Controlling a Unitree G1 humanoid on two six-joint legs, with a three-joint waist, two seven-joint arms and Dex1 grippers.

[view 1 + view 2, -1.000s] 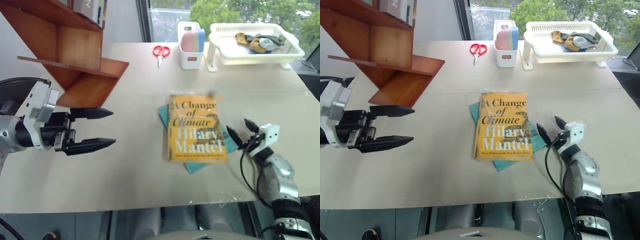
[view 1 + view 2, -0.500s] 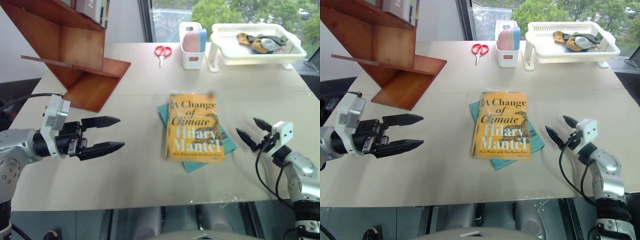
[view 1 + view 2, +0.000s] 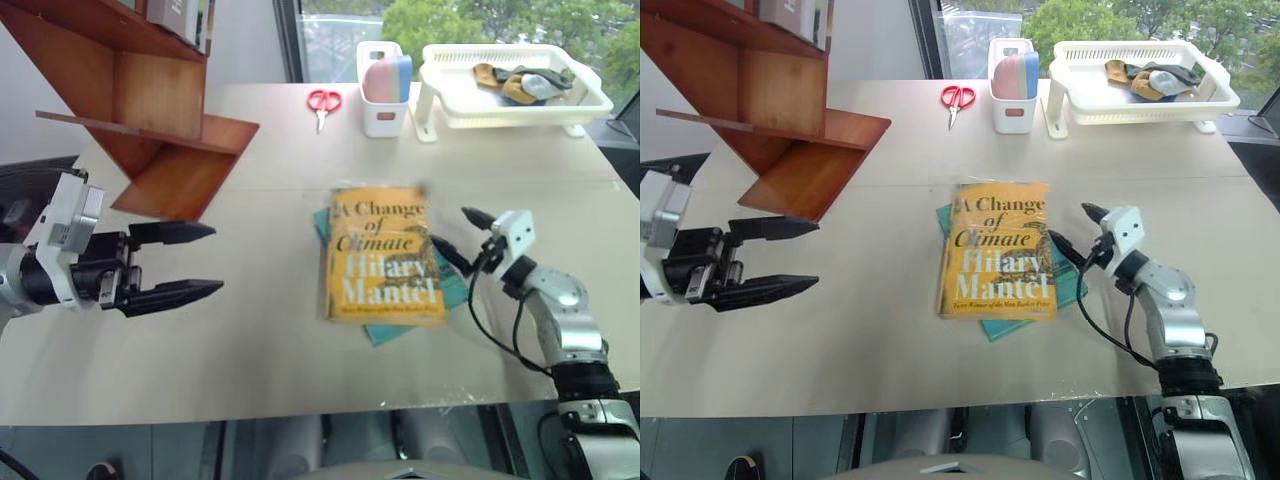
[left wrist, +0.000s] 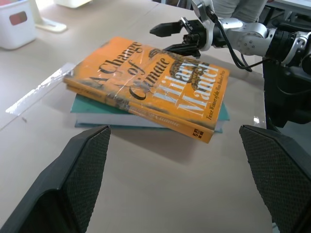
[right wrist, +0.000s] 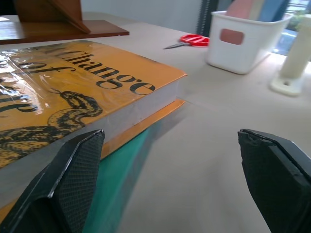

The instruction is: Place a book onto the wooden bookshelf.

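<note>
Head views, progress: the book (image 3: 383, 255) lies flat mid-table on top of a teal book (image 3: 1070, 285), not yet lifted; the bookshelf (image 3: 150, 120) stands at the far left, well apart from it. All of the carrying and placing is left, by my reading.
Head views, right gripper (image 3: 458, 240): fingers spread, holding nothing, at the book's right edge; contact cannot be told.
Head views, left gripper (image 3: 190, 262): wide open and empty, near left, well apart from the book.
Head views, hidden: the shelf's top is cut off; the things in the white tray (image 3: 1225, 100) are hard to make out.
Left wrist view: the book sits askew on the teal one, the right gripper at its far edge.
Right wrist view: the book's pale page edge faces the open fingers; the cover's near part is cut off.
</note>
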